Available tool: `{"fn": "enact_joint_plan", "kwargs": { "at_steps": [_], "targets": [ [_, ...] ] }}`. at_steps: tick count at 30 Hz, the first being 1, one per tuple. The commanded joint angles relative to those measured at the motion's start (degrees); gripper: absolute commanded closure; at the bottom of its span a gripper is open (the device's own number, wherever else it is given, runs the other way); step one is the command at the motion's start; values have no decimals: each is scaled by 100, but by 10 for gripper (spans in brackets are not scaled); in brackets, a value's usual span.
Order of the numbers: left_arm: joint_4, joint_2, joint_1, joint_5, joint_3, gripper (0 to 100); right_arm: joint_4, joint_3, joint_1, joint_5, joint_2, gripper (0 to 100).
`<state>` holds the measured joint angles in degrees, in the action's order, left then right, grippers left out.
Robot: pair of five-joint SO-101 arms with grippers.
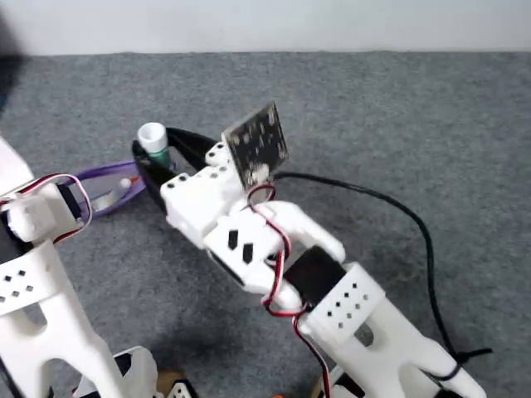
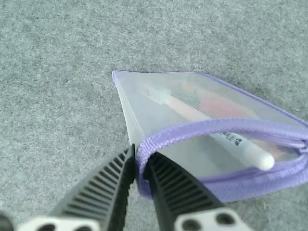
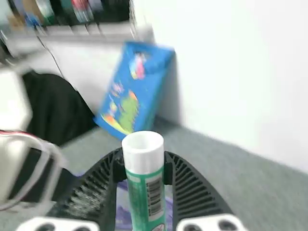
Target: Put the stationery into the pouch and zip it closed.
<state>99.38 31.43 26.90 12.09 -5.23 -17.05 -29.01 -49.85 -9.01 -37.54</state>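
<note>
Pouch (image 2: 192, 110) rim sits pinched between the left jaws, which are closed tight on the purple zip edge. The mouth gapes away from them with a white pen (image 2: 211, 137) inside, its tip poking out. Glue stick (image 3: 144, 183) stands clamped between the right jaws, cap jutting past their tips, pouch mouth just beyond. Risks, as I read it: that thin pinch slips and the mouth sags onto the grey surface (image 2: 57, 72); the stick snags the rim on release; the protruding pen fouls the zip.
</note>
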Motion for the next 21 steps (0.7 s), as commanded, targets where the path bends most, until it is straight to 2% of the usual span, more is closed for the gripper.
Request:
{"fn": "enact_joint_plan", "kwargs": {
  "at_steps": [1,9,16,21],
  "targets": [
    [97,35,0,-44,4,987,1042,-475,-259,466,-409,991],
    [97,35,0,-44,-4,987,2510,-870,-295,501,-48,991],
    [97,35,0,-44,-4,987,3978,-870,-453,501,1095,991],
    [97,35,0,-44,-4,987,4532,-870,-576,501,1745,991]
  ]
}}
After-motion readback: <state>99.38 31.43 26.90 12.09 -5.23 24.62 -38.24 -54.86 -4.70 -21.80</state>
